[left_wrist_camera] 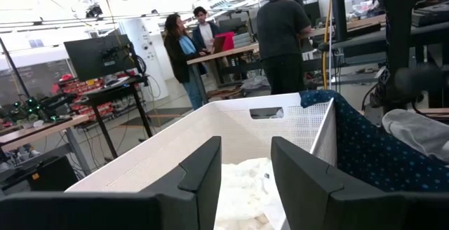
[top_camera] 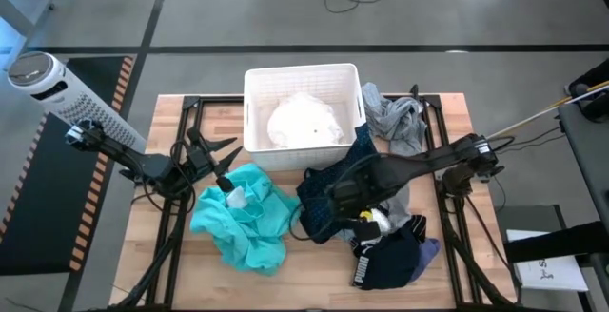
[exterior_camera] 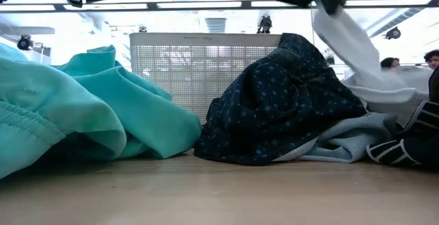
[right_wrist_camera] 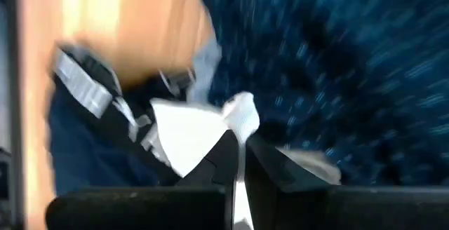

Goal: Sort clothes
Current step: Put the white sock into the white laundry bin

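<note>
Two arms over a wooden table (top_camera: 447,288). Left gripper (top_camera: 221,165), jaws parted and empty, hovers above crumpled teal garment (top_camera: 245,219), facing white perforated plastic bin (top_camera: 303,82). Right gripper (top_camera: 344,196) pinches what appears a white cloth (right_wrist_camera: 184,137) amid navy dotted fabric (exterior_camera: 281,101).

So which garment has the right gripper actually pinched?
The white garment, shut in the right gripper, beside the dotted navy garment, not the teal one.
</note>
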Controlling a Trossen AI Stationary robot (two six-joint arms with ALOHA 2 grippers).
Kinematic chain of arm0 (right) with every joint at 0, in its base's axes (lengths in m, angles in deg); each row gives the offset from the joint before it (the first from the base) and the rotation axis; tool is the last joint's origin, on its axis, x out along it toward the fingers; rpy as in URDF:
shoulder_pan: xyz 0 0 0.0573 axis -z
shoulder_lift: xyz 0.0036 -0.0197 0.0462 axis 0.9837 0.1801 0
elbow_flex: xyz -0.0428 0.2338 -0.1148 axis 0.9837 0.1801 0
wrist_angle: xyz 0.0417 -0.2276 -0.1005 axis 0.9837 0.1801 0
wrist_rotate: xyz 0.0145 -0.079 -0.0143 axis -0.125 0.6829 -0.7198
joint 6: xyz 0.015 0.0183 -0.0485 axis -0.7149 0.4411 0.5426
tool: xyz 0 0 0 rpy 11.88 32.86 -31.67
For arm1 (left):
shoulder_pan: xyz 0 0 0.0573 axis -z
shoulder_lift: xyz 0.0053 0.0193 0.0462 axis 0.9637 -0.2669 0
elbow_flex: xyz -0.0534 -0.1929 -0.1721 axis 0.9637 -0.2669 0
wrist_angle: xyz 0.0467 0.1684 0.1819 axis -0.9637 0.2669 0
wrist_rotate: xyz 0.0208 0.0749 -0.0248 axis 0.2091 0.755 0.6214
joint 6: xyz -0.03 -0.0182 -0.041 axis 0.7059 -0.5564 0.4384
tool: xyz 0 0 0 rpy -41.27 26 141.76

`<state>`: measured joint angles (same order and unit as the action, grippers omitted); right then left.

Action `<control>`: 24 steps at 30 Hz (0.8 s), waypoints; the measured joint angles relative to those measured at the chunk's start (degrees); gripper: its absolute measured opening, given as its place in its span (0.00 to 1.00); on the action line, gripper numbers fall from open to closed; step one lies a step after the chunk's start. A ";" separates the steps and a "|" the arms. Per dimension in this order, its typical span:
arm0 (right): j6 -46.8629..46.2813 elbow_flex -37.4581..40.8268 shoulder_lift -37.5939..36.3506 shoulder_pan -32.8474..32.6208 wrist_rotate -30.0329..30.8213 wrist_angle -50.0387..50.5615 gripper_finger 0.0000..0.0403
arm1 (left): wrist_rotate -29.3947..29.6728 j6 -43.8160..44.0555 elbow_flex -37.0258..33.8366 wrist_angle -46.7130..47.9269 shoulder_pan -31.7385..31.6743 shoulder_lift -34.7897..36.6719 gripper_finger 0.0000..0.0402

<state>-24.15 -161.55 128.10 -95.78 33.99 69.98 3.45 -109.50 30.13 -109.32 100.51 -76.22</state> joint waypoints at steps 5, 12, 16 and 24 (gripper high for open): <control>-0.28 -10.37 -0.02 -0.44 4.94 0.67 0.00 | -0.01 0.00 0.00 0.00 0.00 0.00 0.28; 2.58 -23.00 -0.05 -0.46 14.26 0.50 0.00 | 0.00 0.00 0.00 0.00 -0.02 0.00 0.28; 5.99 -28.29 -0.07 -0.46 21.89 -2.40 0.00 | 0.00 0.00 0.00 0.00 0.00 0.00 0.28; 18.44 -35.54 -0.11 -0.14 38.70 -18.86 0.00 | -0.01 0.00 0.00 -0.02 -0.02 0.00 0.28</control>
<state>-5.71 -197.09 127.99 -95.92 72.69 51.12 3.43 -109.50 30.13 -109.35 100.49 -76.22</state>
